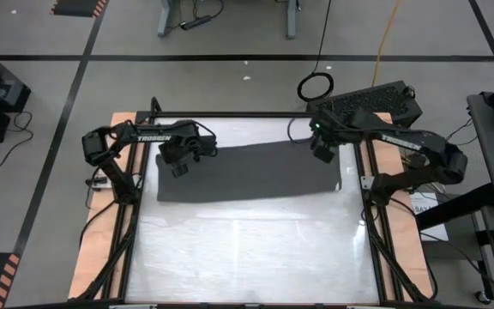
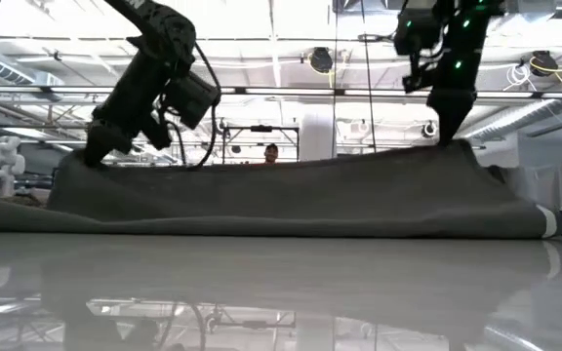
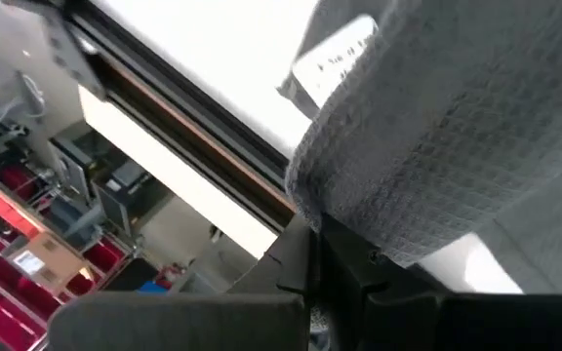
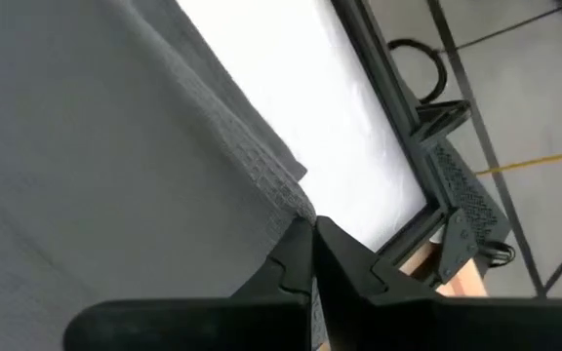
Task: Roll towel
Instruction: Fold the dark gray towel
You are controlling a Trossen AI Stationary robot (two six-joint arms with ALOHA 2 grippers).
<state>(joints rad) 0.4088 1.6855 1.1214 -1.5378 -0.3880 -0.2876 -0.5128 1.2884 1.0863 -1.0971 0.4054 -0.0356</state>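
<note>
The dark grey towel is spread across the far half of the white table. Its near edge lies on the table, while its far edge rises toward both grippers. My left gripper is shut on the towel's far left corner. My right gripper is shut on the far right corner. In the left wrist view a white label shows on the cloth near the held corner. My left gripper pinches the towel's far left corner between its two fingers, slanting down from the table's left. The cloth bulges over the fingertips and hides how many layers are held. That corner is lifted off the table. My right gripper pinches the towel's far right corner between its two shut fingers, slanting down from above. The corner is raised to a peak, and the cloth slopes from it down to the table.
Dark frame rails run along the table's sides and far edge. A black box and a cable loop lie beyond the far right corner. The near half of the white table is bare. A person shows far behind in the room.
</note>
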